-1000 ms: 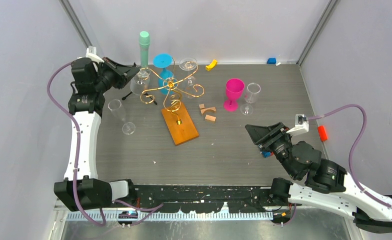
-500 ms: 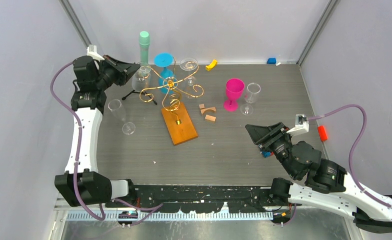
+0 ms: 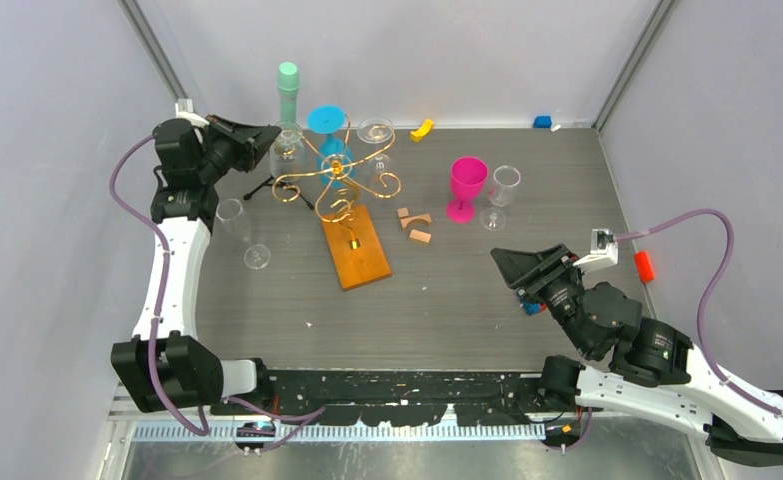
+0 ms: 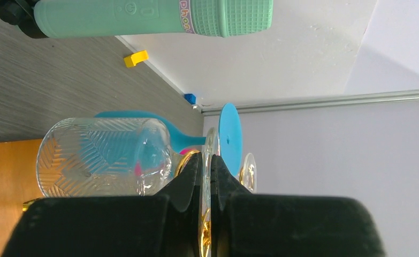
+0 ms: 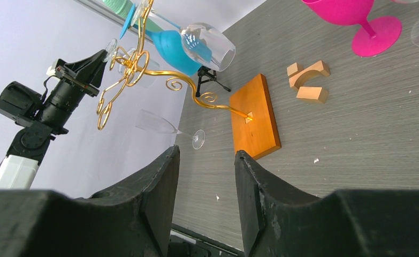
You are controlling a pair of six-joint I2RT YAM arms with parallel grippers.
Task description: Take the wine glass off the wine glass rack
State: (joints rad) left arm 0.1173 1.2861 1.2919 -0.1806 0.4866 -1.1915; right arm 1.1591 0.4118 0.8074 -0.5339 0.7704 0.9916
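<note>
Overhead view: the left gripper [image 3: 270,137] is at the rear-left arm of the rack [image 3: 339,185], touching the clear wine glass [image 3: 286,148] that hangs there. The right gripper [image 3: 512,265] is well apart, so the left arm is the working arm.

Left wrist view: jaws are drawn almost together and pinch the thin foot of the wine glass [image 4: 105,163] edge-on. The bowl lies away from the jaws toward the table [image 4: 46,80]. The long axis is therefore judged upright, foot uppermost. Gold wire runs just beside the fingers [image 4: 188,179].

Right wrist view: jaws are spread and hold nothing. The rack [image 5: 143,69] is far off.

Next move: slide the foot clear of the wire. The exit direction cannot be determined.
</note>
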